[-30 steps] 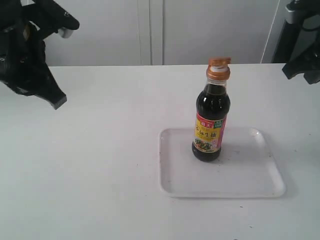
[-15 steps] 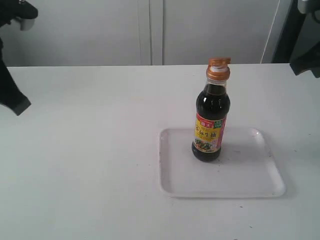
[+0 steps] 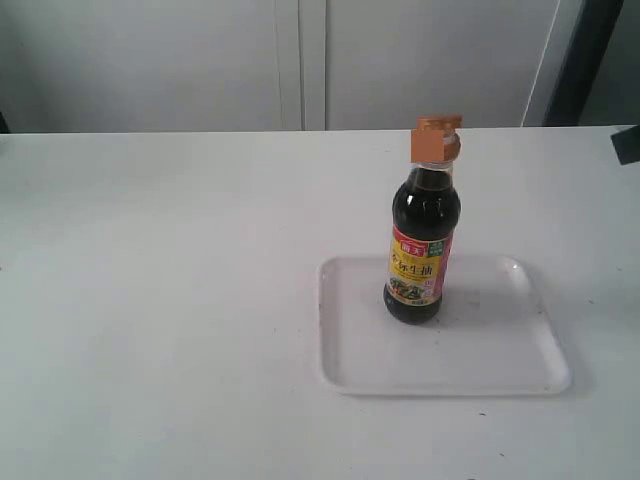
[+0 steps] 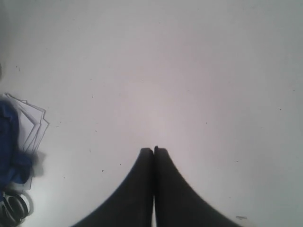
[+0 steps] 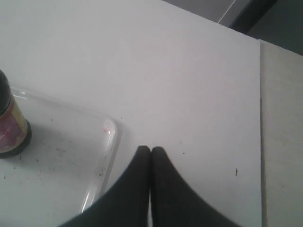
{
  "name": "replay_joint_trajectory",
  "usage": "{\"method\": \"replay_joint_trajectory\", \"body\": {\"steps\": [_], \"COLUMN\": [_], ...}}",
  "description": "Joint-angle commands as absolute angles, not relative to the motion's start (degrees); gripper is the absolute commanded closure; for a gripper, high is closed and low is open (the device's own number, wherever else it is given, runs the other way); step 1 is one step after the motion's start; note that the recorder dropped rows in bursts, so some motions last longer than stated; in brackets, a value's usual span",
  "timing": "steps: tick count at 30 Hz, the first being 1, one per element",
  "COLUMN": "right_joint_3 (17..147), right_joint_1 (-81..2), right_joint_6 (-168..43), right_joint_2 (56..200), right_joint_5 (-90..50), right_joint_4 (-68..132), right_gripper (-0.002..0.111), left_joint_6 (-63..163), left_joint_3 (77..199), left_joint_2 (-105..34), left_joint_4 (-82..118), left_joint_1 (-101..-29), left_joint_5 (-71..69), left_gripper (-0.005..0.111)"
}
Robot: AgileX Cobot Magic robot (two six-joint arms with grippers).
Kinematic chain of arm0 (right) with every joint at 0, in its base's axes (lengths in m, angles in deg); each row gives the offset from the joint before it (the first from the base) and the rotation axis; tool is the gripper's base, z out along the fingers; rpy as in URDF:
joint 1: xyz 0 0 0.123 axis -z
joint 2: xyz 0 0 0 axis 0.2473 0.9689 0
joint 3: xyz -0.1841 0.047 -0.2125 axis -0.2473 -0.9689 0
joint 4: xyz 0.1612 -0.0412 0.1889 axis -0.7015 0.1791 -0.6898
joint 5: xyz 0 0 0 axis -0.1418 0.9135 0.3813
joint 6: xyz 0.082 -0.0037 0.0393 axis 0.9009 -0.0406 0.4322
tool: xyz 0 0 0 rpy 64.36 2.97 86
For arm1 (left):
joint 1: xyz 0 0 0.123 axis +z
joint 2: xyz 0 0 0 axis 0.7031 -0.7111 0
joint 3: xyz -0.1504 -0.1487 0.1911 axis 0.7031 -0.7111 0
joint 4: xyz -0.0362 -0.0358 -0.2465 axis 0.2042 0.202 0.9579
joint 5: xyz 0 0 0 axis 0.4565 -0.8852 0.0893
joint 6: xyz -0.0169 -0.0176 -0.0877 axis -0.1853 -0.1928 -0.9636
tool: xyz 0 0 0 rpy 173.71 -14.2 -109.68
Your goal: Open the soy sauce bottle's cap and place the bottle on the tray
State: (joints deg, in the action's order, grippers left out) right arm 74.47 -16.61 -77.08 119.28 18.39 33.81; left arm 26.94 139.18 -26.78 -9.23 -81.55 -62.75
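The soy sauce bottle (image 3: pixel 425 240) stands upright on the white tray (image 3: pixel 500 350), toward its left half, with its orange cap (image 3: pixel 436 139) flipped up at the neck. Its base (image 5: pixel 12 127) shows at the edge of the right wrist view, on the tray (image 5: pixel 66 156). My right gripper (image 5: pixel 151 149) is shut and empty, above the table beside the tray's corner; only a dark bit of that arm (image 3: pixel 627 145) shows at the exterior view's right edge. Shut and empty too, my left gripper (image 4: pixel 153 150) hangs over bare table, out of the exterior view.
The white table (image 3: pixel 180 300) carries the tray. In the left wrist view, folded white papers (image 4: pixel 29 120), a blue object (image 4: pixel 10 142) and a small ring-shaped thing (image 4: pixel 16 208) lie at one side. The table's edge (image 5: pixel 260 118) runs near my right gripper.
Both arms have drawn back out of the exterior view, the left one leftward and the right one rightward. The bottle and tray have not moved.
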Motion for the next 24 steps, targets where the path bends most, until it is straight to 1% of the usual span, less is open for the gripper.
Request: {"method": "replay_joint_trajectory", "body": {"steps": [1, 10, 17, 20, 24], "right_joint_3": [71.0, 65.4, 59.0, 56.9, 55.2], "right_joint_1": [-16.0, -16.0, -16.0, -16.0, -16.0], "right_joint_6": [-76.7, -76.7, -76.7, -76.0, -74.7], "right_joint_2": [114.7, 104.6, 92.7, 87.8, 85.8], "right_joint_5": [15.3, 11.3, 9.7, 9.2, 8.4], "right_joint_4": [33.3, 31.8, 31.8, 31.8, 31.8], "right_gripper": [0.108, 0.108, 0.108, 0.108, 0.108], "left_joint_6": [25.8, 25.1, 25.0, 25.0, 25.0], "left_joint_3": [136.2, 129.9, 129.0, 126.4, 124.0], "left_joint_2": [-23.7, -17.4, -10.9, -8.0, -6.0], "left_joint_4": [-8.8, -8.8, -7.8, -7.8, -7.8], "left_joint_1": [-81.4, -81.4, -81.4, -81.4, -81.4], "left_joint_5": [-61.9, -56.3, -56.5, -56.4, -55.1], "left_gripper": [0.107, 0.107, 0.107, 0.107, 0.107]}}
